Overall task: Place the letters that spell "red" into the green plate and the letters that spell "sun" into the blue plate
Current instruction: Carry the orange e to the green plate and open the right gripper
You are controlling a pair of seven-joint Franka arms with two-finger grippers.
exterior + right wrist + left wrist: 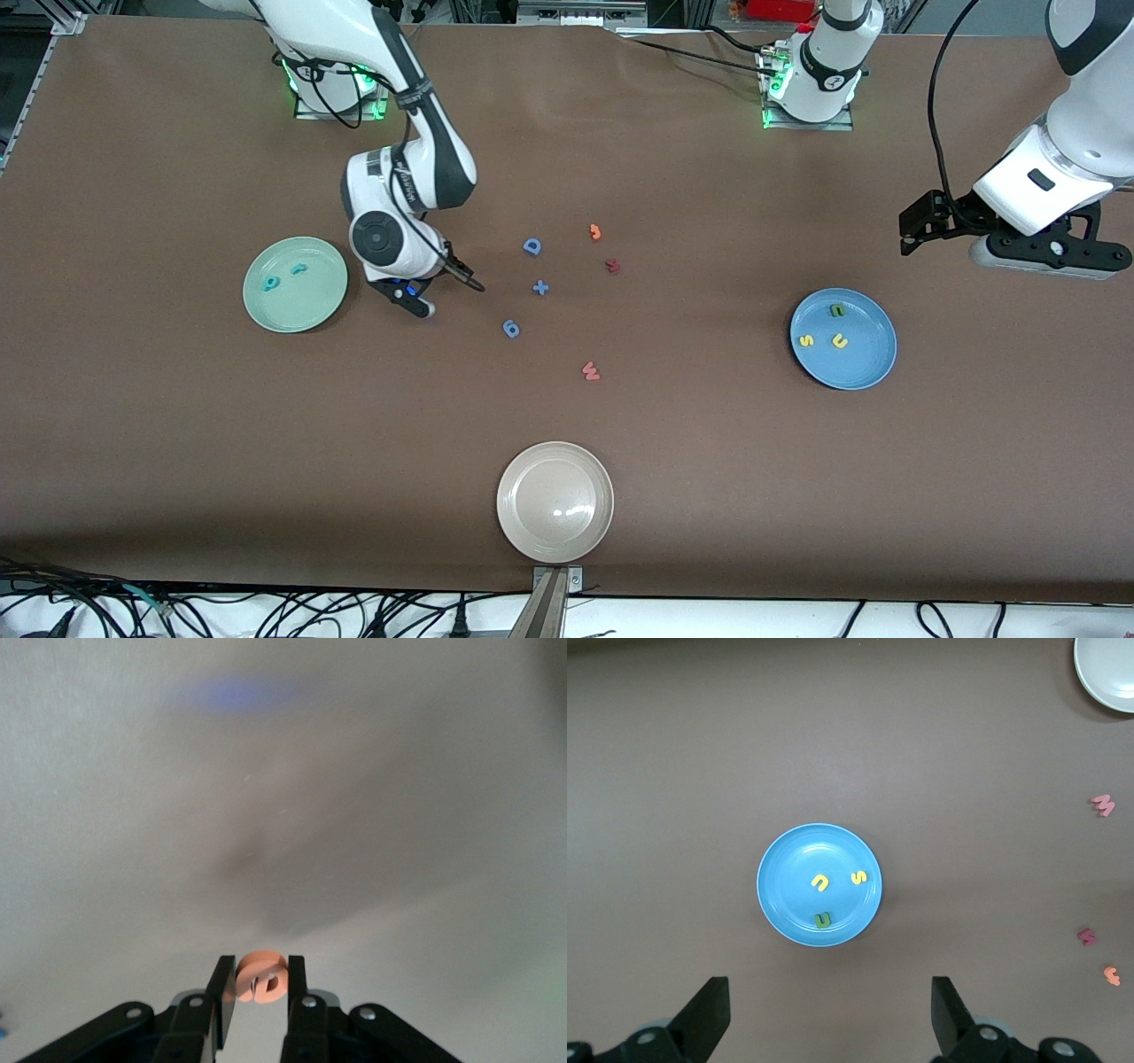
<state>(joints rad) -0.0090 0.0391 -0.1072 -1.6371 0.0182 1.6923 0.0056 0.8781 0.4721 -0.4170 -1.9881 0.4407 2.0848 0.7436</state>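
The surface (709, 461) is plain brown. A pale mint-green plate (312, 306) carries two teal letters (270, 283), and a medium-blue plate (864, 368) carries two yellow letters (806, 340) and an olive-green one (835, 310). The black fingers (223, 999) pinch an orange letter (259, 976), and a glossy beige plate (532, 523) bears no pattern.

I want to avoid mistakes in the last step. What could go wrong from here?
1. The right gripper pinches the small orange e only at its fingertips; it might slip or twist out on the way to the green plate.
2. The teal letters already lie in that plate; a low release could knock them.
3. The e may bounce off the glossy plate if dropped from high up.

The left gripper waits open above the blue plate.
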